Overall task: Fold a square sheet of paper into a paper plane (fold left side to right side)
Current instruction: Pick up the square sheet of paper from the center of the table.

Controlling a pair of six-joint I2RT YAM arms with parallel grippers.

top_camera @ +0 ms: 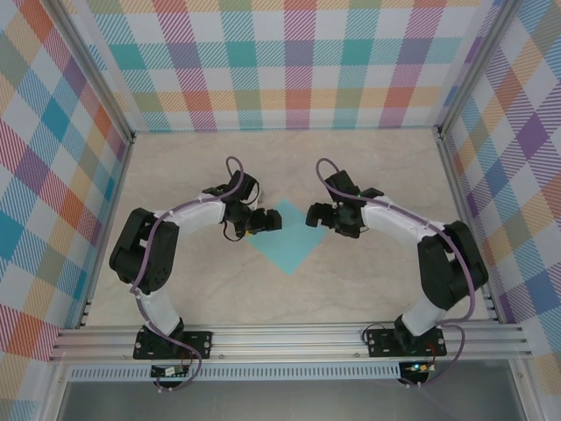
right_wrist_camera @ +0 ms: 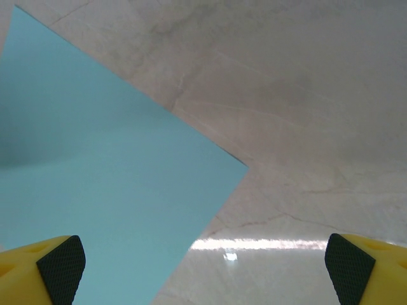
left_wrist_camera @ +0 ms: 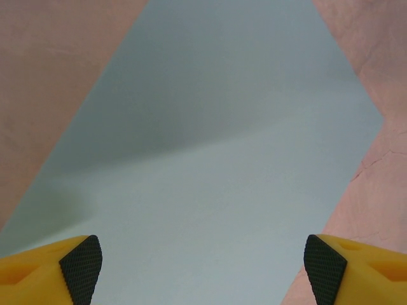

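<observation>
Paper: a plain turquoise square sheet of paper [top_camera: 285, 244] lies corner-on on the pale marbled tabletop [top_camera: 386, 175], between the two pincers.
Left pincer [left_wrist_camera: 203, 267]: jaws spread wide, gripping nothing; the sheet stretches beneath and ahead of it.
Right pincer [right_wrist_camera: 205, 270]: jaws wide apart, empty; one sheet corner lies ahead of one jaw, with bare tabletop by the other.

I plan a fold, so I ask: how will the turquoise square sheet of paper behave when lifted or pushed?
The thin turquoise square sheet of paper lies fully flat, so it probably flops when lifted. It looks very light, and the glossy marble-look tabletop may let it slide when pushed.
</observation>
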